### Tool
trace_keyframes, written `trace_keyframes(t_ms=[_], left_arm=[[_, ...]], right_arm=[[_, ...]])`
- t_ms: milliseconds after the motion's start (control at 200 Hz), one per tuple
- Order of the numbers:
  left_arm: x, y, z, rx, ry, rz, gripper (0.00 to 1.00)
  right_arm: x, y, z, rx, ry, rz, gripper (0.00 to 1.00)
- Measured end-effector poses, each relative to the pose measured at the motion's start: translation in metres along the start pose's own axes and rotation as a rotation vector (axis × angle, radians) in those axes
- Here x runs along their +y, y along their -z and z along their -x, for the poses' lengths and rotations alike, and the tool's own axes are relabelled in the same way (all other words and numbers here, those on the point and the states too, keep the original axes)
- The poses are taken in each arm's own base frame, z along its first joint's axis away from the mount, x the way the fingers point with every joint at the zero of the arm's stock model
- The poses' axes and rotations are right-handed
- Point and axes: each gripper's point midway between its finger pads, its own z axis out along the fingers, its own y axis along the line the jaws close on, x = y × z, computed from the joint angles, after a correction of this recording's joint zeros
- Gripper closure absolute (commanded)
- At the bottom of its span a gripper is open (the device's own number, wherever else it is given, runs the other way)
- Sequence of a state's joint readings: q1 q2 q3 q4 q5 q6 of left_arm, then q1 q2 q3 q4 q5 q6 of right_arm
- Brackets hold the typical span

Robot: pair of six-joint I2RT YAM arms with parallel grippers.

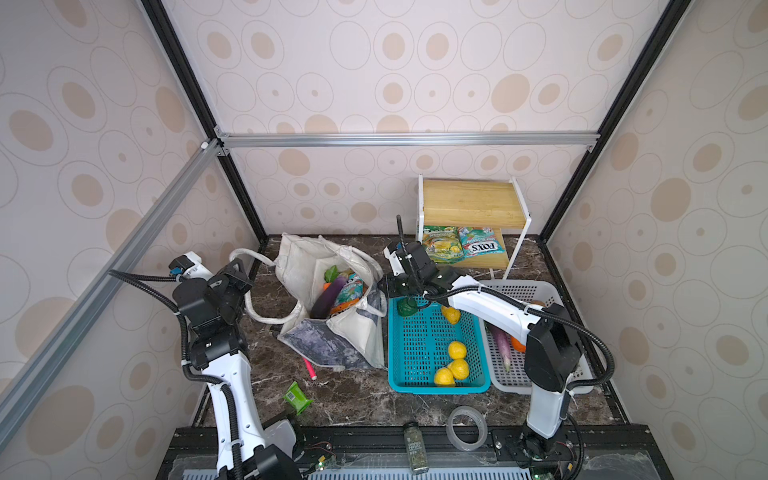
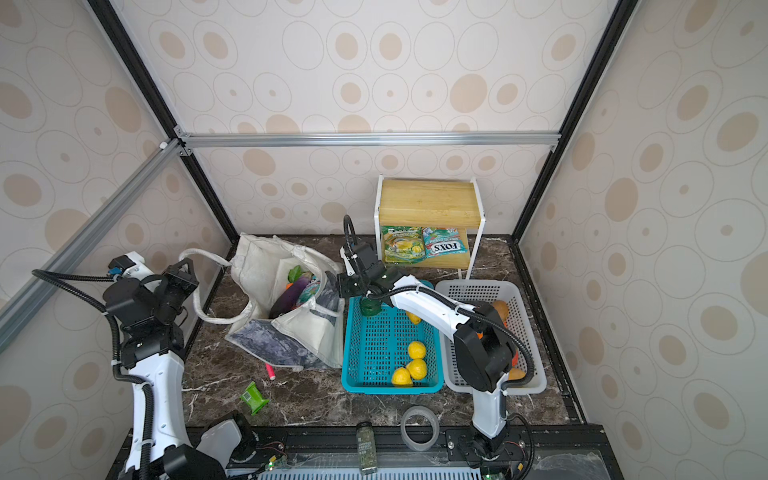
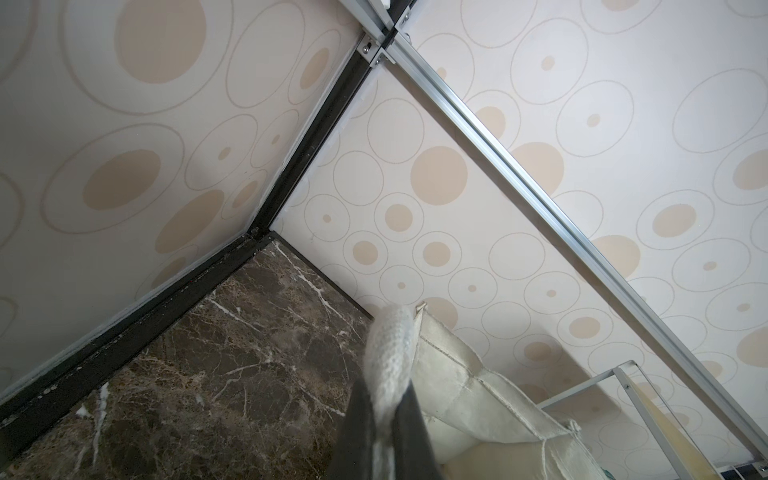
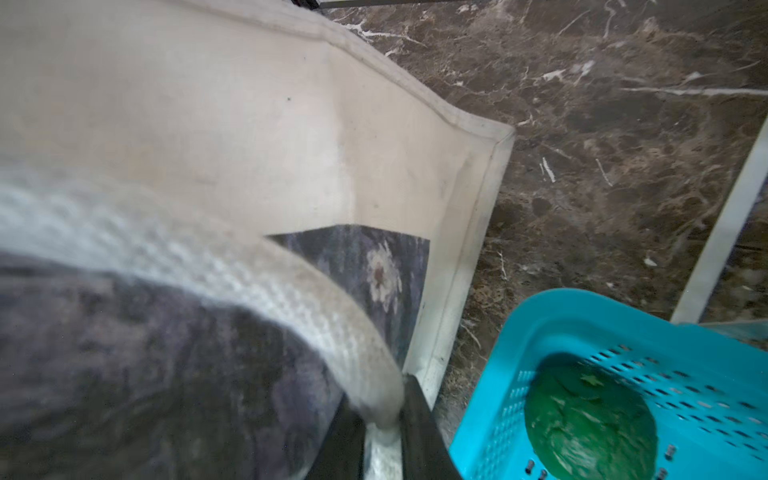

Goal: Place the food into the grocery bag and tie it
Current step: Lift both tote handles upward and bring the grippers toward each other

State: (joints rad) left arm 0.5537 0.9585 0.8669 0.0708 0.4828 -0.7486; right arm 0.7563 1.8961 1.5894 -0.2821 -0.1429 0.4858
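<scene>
The grocery bag point(image 1: 303, 266) point(image 2: 257, 266) sags open at mid-table, with a purple eggplant point(image 1: 330, 293) and a candy packet point(image 1: 349, 291) inside. My left gripper point(image 1: 240, 262) point(image 3: 386, 399) is shut on a white strap handle point(image 3: 388, 345) at the bag's left. My right gripper point(image 1: 387, 287) point(image 4: 384, 419) is shut on the other strap handle point(image 4: 324, 316) at the bag's right edge. More food lies outside the bag: yellow lemons point(image 1: 457, 350) and a green vegetable point(image 4: 590, 419) in the teal basket point(image 1: 415, 384), and FOX'S packets point(image 1: 482, 247) on the shelf.
A white basket point(image 1: 511, 380) at the right holds a pale eggplant point(image 1: 500, 340), partly under my right arm. A wooden shelf point(image 1: 473, 203) stands at the back. A pink marker point(image 1: 309, 370), a green box point(image 1: 297, 397), a tape roll point(image 1: 466, 428) and a spice jar point(image 1: 415, 446) lie near the front.
</scene>
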Motion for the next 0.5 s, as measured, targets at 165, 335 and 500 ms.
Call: trace_keyframes(t_ms=[165,335,500], left_arm=[[-0.002,-0.004,0.000,0.007,0.012,-0.017,1.00],[-0.004,-0.004,0.000,0.010,0.013,-0.028,1.00],[-0.015,-0.005,-0.001,0.026,0.012,-0.069,1.00]], right_arm=[[0.005,-0.004,0.012,-0.053,-0.008,0.026,0.89],[0.003,-0.004,0.011,-0.045,-0.005,0.015,0.87],[0.000,0.022,0.013,-0.041,0.027,-0.036,0.90]])
